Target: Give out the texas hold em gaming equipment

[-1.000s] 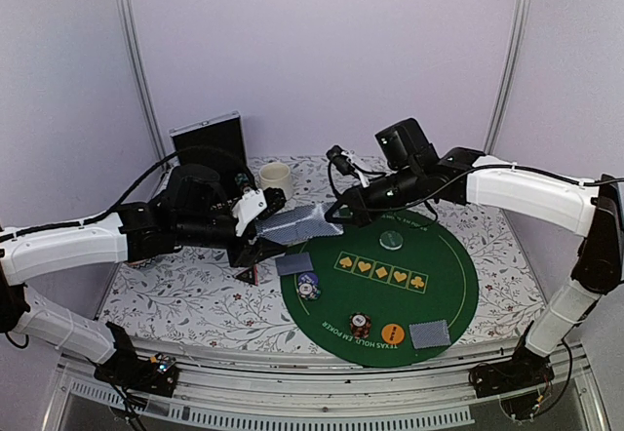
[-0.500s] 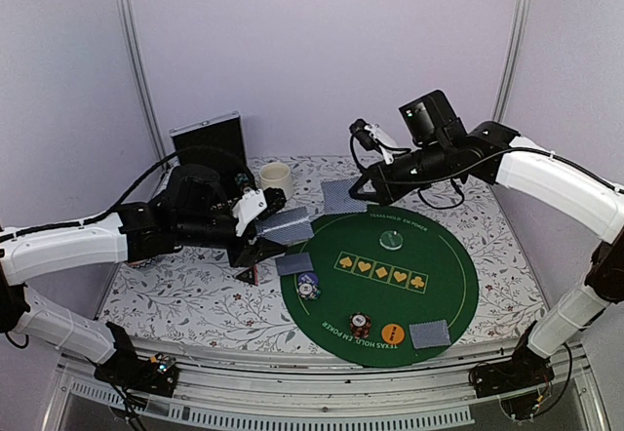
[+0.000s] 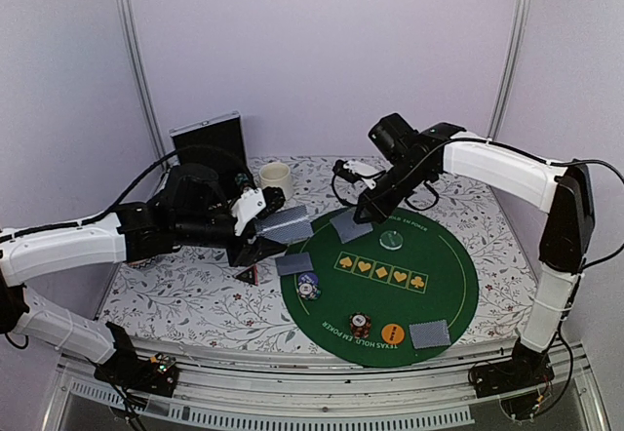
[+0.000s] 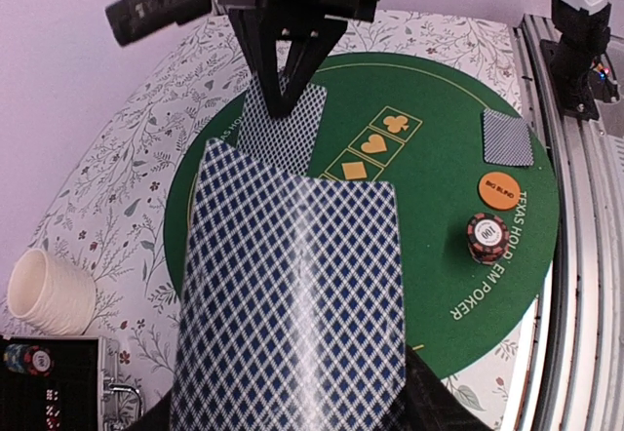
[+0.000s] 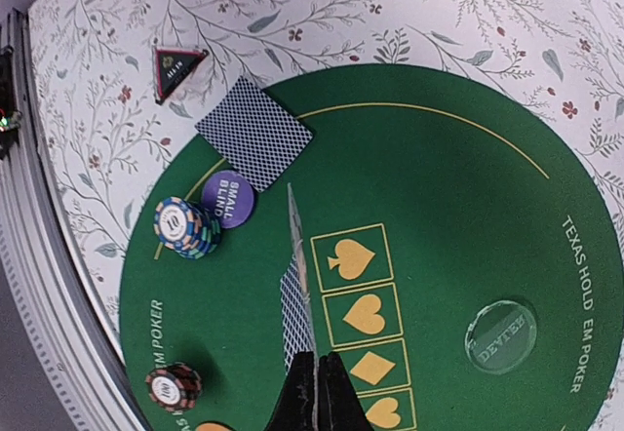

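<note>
Two dealt cards [image 3: 292, 263] and chip stacks [image 3: 360, 325] lay on the mat [image 3: 444, 265] — the right gripper [image 5: 314, 382] pinched a third card [image 3: 349, 226], the left gripper [image 3: 263, 232] clamped the deck [image 3: 286, 223] — dealing seemed unfinished.

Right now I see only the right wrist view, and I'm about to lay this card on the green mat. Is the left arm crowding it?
Observer: No. The left fingers hold a stack of cards by the far left edge of the mat, with a clear gap to the single card in the right fingers.
Operator: Any card on the mat outside my view?
Observer: Yes, a dealt card lies face down at the mat's near right, beside an orange disc.
Operator: What stands beyond the mat?
Observer: A cream mug stands on the flowered cloth, with a black case upright to its left.
</note>
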`<act>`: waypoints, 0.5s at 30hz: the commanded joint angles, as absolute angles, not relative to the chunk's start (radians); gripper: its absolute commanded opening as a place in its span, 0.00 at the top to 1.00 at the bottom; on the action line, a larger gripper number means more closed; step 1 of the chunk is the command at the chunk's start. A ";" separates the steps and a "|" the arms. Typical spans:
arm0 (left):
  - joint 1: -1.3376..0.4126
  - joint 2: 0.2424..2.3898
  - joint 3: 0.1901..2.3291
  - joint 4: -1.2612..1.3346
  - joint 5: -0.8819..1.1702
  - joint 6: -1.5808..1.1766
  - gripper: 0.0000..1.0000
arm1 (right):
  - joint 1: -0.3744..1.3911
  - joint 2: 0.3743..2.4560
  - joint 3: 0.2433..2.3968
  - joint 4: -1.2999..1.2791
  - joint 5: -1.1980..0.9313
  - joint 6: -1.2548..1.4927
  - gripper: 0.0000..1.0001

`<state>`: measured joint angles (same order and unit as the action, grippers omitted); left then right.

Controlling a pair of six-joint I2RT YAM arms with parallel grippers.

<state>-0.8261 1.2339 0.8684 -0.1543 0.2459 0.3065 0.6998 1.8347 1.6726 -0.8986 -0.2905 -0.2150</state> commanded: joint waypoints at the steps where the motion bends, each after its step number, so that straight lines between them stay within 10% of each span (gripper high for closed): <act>1: -0.822 1.206 0.870 -0.127 0.241 0.307 0.48 | 0.698 1.957 1.796 -0.952 -0.201 -0.343 0.98; 15: -0.821 1.185 0.869 -0.125 0.214 0.313 0.48 | 0.826 2.236 1.939 -0.989 0.503 0.060 0.98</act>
<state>-0.8261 1.2209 0.8684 -0.1539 0.2260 0.3069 0.7807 2.1365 1.9091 -0.9596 0.3462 -0.0380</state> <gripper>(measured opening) 0.524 0.025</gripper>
